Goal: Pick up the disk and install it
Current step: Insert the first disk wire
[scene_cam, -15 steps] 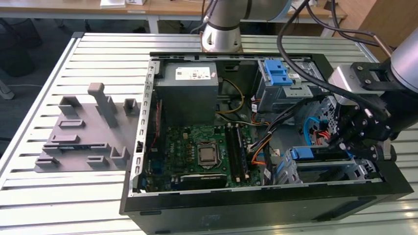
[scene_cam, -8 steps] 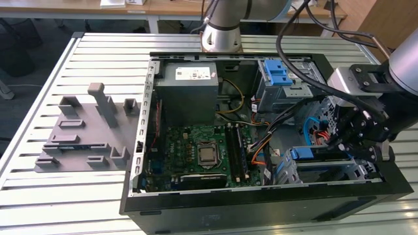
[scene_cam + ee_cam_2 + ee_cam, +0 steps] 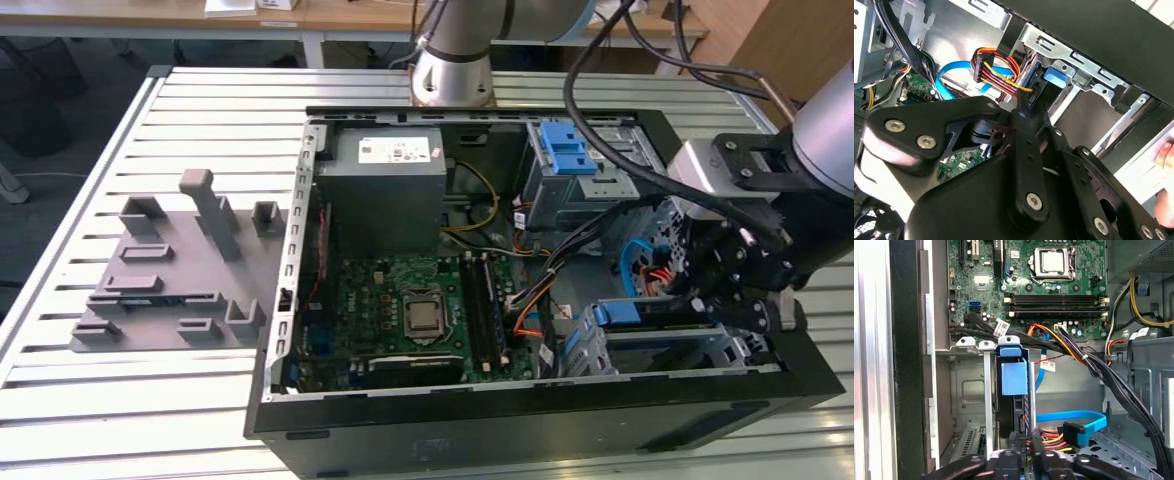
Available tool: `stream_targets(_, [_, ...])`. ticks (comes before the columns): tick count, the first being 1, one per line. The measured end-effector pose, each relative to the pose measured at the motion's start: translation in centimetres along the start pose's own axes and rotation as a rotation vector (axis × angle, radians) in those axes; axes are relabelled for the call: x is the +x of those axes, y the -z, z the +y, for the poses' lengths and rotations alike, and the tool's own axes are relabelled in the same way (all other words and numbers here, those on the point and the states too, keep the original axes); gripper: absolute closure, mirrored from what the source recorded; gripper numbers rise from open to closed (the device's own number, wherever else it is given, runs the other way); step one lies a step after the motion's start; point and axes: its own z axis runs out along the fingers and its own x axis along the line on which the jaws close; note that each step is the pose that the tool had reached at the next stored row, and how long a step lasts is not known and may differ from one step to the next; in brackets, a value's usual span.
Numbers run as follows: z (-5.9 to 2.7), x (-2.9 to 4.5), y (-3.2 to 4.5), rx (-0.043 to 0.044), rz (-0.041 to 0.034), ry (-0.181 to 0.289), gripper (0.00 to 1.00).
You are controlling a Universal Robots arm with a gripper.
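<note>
The disk (image 3: pixel 641 316) stands on edge in a slot of the metal drive cage (image 3: pixel 727 352), at the near corner of the open computer case on the exterior view's right. Its blue carrier tab (image 3: pixel 1014 376) faces the motherboard in the first wrist view. In the second wrist view the blue carrier (image 3: pixel 1054 77) sits between cage rails. My gripper (image 3: pixel 710 300) reaches down into the case at the disk's cable end. It shows there in both wrist views (image 3: pixel 1023 456) (image 3: pixel 1022 107), right against the disk's edge.
Loose red-yellow power wires (image 3: pixel 996 70) and a blue data cable (image 3: pixel 1074 417) lie beside the cage. The grey power supply box (image 3: pixel 384 190), motherboard (image 3: pixel 400 300) and an upper cage with a blue latch (image 3: pixel 571 152) fill the case. A grey fixture (image 3: pixel 174 270) sits on the table. A person's fingertips (image 3: pixel 1166 154) show outside the case.
</note>
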Motion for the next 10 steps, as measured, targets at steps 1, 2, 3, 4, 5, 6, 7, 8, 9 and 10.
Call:
stream_targets(1, [0.0,-0.02,0.18,0.0,-0.0004,0.0,0.76])
stream_targets(2, [0.0,-0.04,0.4,0.0,-0.0003,0.0,0.76])
stream_targets(3, [0.01,-0.06,0.67,0.0,-0.0001,0.0,0.76])
stream_targets(4, [0.01,-0.09,0.88,0.0,-0.0002,0.0,0.76])
stream_targets(5, [0.01,-0.1,1.02,0.0,-0.0001,0.0,0.76])
stream_targets(6, [0.01,-0.1,1.05,0.0,-0.0001,0.0,0.76])
stream_targets(7, [0.01,-0.1,1.04,-0.0001,-0.0001,0.0,0.76])
stream_targets(8, [0.01,-0.1,1.04,0.0,0.0001,0.0,0.77])
stream_targets(9, [0.01,-0.1,1.05,0.0,0.0002,0.0,0.77])
stream_targets(10, [0.01,-0.1,1.06,0.0,0.001,0.0,0.84])
